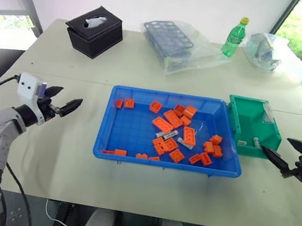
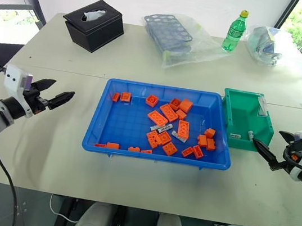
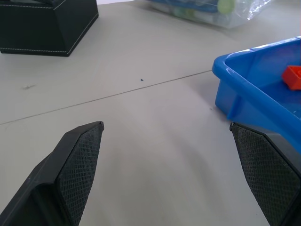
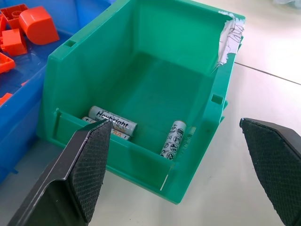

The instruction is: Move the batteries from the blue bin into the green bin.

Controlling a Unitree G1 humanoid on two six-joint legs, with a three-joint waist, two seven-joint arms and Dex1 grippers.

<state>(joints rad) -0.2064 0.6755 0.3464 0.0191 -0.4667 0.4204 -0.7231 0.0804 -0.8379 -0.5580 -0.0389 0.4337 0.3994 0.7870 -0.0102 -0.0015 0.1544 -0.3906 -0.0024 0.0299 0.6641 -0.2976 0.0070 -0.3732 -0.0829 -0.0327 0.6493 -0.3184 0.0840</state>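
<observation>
Batteries [image 1: 170, 133] that remain to move lie in the middle of the blue bin [image 1: 111, 136], among orange bricks [image 1: 162, 124], in the centre of the head views. I see two or three of them: one just left of the centre brick cluster and one a little lower right of it. Their long axes run slanted across the frame, the left one's roughly from lower left to upper right, the right one's from upper left to lower right.

Going from the left: the left gripper [image 1: 64, 104] hangs at the left middle of the frame, over bare table [image 1: 58, 162], its fingers spread apart and holding nothing. It points toward the left wall of the blue bin and is well apart from the batteries.

At the right, the green bin [image 1: 239, 124] touches the right side of the blue bin. In the right wrist view three batteries [image 4: 113, 124] already lie at its front wall.

The right gripper [image 2: 273, 152] is at the right edge, just beside the green bin's front, fingers wide apart and empty. The batteries lie to its left, across the green bin and the blue wall. I judge both arms about equally far from them.
</observation>
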